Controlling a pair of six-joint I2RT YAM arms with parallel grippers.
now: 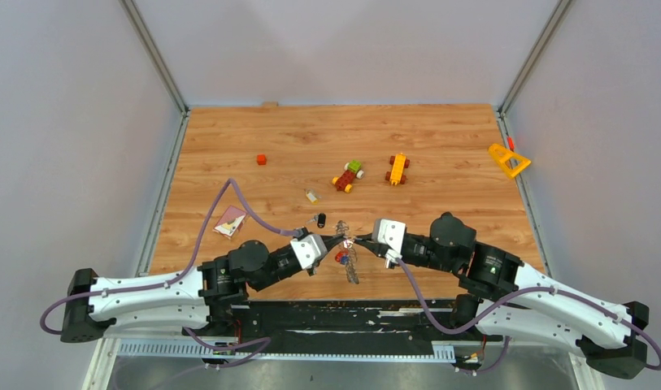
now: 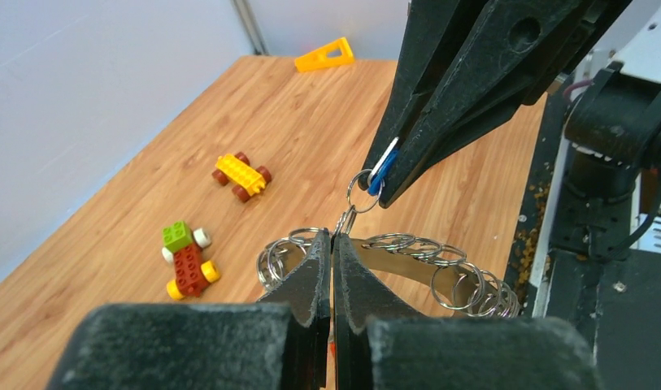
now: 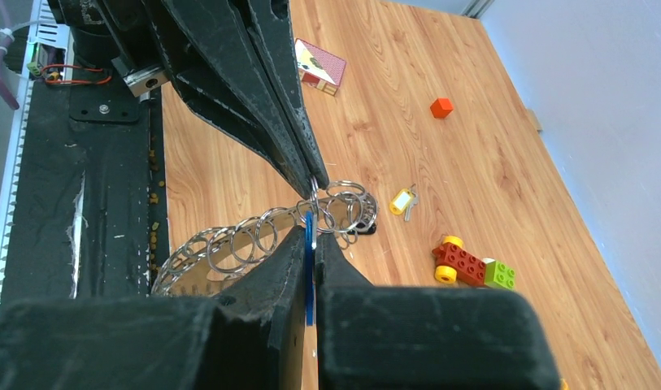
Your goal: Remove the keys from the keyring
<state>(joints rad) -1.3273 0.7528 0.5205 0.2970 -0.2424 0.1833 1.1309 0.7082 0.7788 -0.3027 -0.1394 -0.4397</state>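
Wooden desk point(image 1: 310, 146) spreads wide beyond our claws; left claw point(image 2: 332, 244) pinches the keyring point(image 2: 400, 256), right claw point(image 3: 310, 240) grips a blue key point(image 2: 381, 172).

near middle: left gripper point(image 1: 340, 240) and right gripper point(image 1: 359, 240) tip to tip, clamped on keyring point(image 2: 404, 258) and blue key point(image 2: 381, 172), no way between | just past them: black key point(image 1: 320, 219), yellow-tag key point(image 1: 311, 196) | mid table point(image 1: 441, 138): red toy car point(image 1: 348, 175), yellow toy car point(image 1: 397, 169) | left: card box point(image 1: 230, 221) | open lanes: far strip, right side up to yellow triangle point(image 1: 508, 160)

Blue key point(image 2: 384, 172), silver keyring point(image 2: 396, 258), wood-grain table point(image 2: 310, 122).
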